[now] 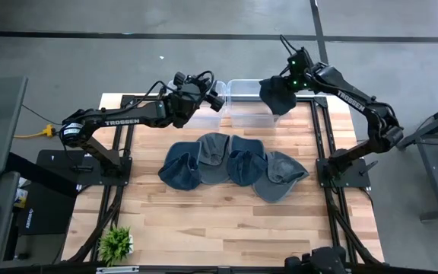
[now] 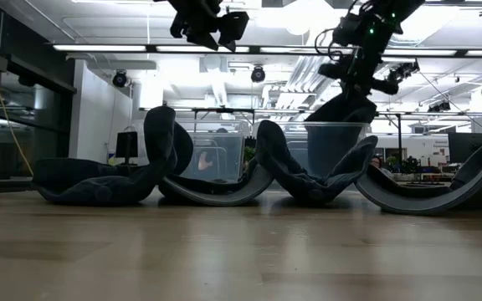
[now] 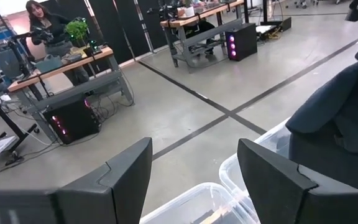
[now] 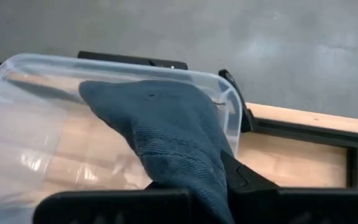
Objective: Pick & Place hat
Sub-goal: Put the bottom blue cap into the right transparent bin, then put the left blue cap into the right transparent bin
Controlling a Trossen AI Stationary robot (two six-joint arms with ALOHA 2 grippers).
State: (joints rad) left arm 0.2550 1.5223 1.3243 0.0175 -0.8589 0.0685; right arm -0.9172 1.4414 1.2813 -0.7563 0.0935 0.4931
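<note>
**Arm:** Right gripper (image 1: 280,93) of mine is clamped tight on a dark hat (image 1: 277,97), and I've got it dangling over the right-hand clear bin (image 1: 243,104) at the back edge of the table (image 1: 204,213). From my wrist, the hat (image 4: 166,130) droops past the bin's rim (image 4: 135,67).

**Caller:** So we're at the placing end, not the picking?

**Arm:** That's how I read it. The hat is up in the air, off the wood, hanging partly inside the bin (image 2: 333,142) in the level view.

**Caller:** And your other side?

**Arm:** Left gripper (image 1: 215,95) is spread wide, holding nothing, parked high above the left-hand bin (image 1: 204,114). Its fingers (image 3: 123,180) frame only floor and plastic.

**Caller:** What does the next move want?

**Arm:** Lower the hat until most of the cloth is inside the walls, then let go. The brim hangs near the rim, so I'd centre it first or it may drape over the edge.

**Caller:** Work left?

**Arm:** Plenty. Four hats (image 1: 234,166) lie overlapping mid-table.
</note>
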